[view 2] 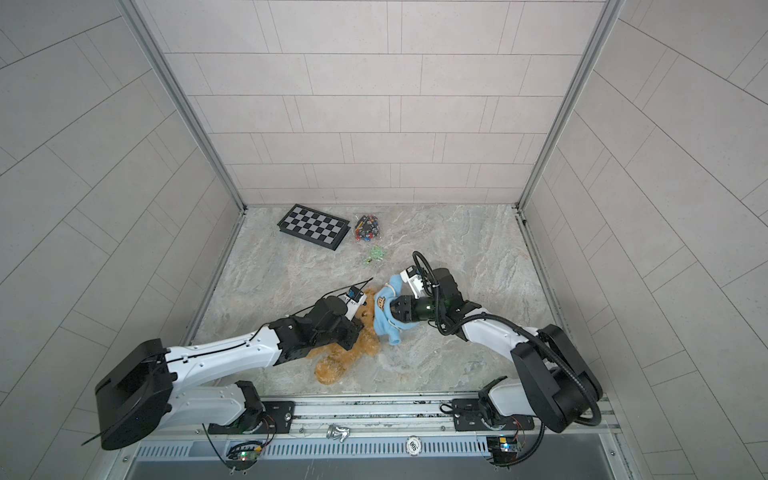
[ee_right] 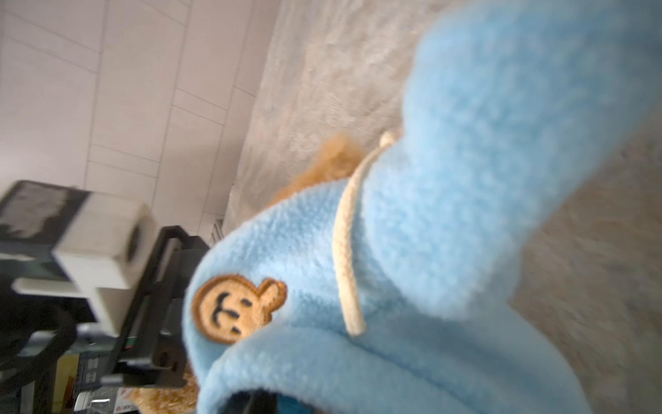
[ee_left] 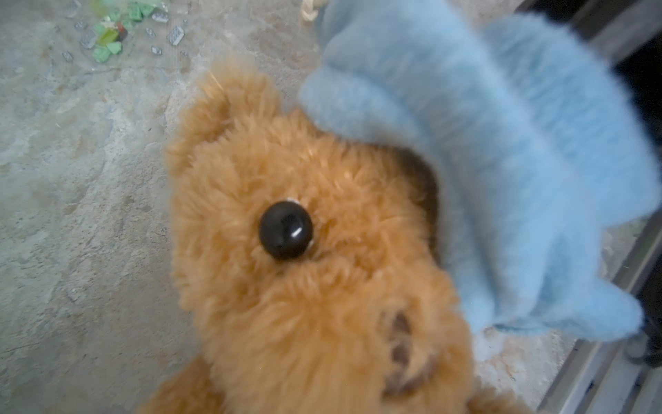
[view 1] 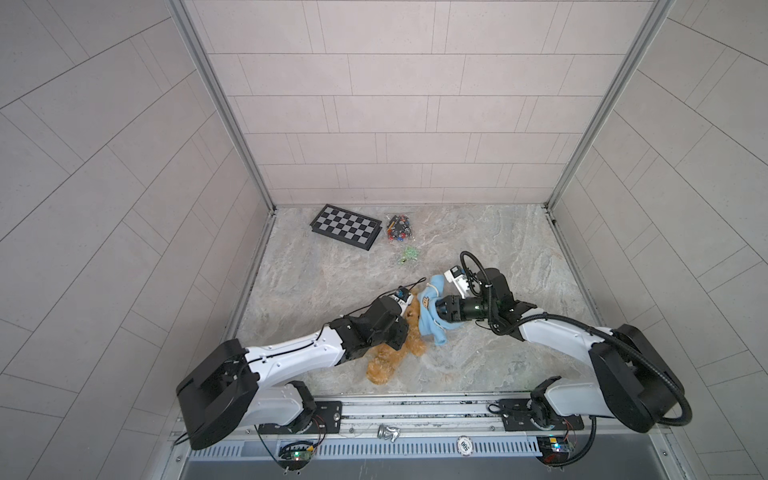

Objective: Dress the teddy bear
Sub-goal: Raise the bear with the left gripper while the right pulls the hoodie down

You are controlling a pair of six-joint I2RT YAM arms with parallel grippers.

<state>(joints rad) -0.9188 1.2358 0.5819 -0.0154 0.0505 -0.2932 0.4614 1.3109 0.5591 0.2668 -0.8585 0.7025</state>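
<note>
Marble tabletop (view 1: pixel 498 249), hoodie (view 1: pixel 428 328) partly over teddy bear (view 1: pixel 395 357), left end effector (view 1: pixel 405 326), right end effector (view 1: pixel 437 309), openings hidden.

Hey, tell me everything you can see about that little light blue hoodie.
The hoodie is fuzzy light blue fleece with a cream drawstring and a tan bear-face patch. It is bunched up, lying against the head of the teddy bear, whose face is uncovered. The right claw is pushed into its folds; whether it grips is unclear. One end hangs down toward the table.
</note>
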